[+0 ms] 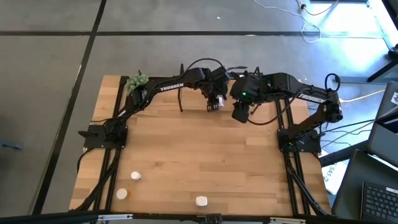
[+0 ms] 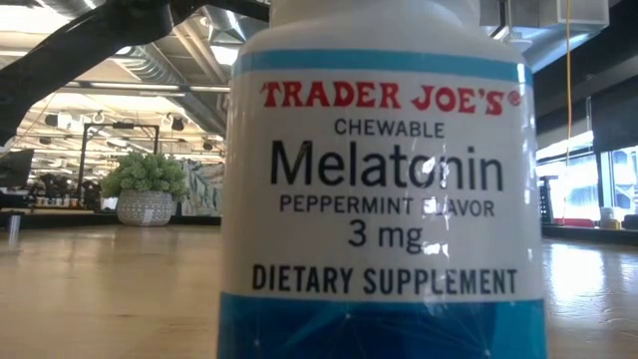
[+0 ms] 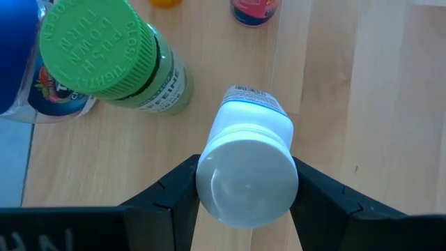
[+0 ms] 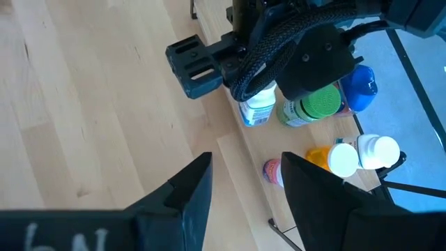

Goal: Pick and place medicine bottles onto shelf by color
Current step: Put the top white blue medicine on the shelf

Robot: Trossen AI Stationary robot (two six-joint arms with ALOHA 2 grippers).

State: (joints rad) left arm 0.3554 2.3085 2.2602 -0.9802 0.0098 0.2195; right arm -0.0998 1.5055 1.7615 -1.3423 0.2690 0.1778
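Note:
My left gripper [image 1: 214, 102] is at the far middle of the table, over the shelf [image 3: 348, 90], shut on a white bottle with a white cap [image 3: 247, 171]. Beside it on the shelf board stand a green-capped bottle [image 3: 104, 56], a blue-capped one [image 4: 359, 84], a pink-red one [image 3: 254, 10], an orange one [image 4: 319, 157] and a white one [image 4: 376, 150]. My right gripper [image 4: 245, 159] hangs open just to the right, above the shelf, with nothing between its fingers. Three more white bottles [image 1: 135, 177] stand near the table's front edge. My left gripper pinches the white bottle between its two fingers [image 3: 182, 187], just below the cap [image 3: 209, 150]. The fingers slant down onto it from the left. The bottle is tilted, cap toward the wrist, base [image 3: 254, 97] down at the shelf board; whether it rests there I cannot tell.
A green plant ball [image 1: 137, 81] sits at the far left corner. One white and blue-banded bottle [image 2: 384, 199] stands right at the near edge and fills the low view. The shelf's black uprights [image 1: 181, 99] stand at either end of the board.

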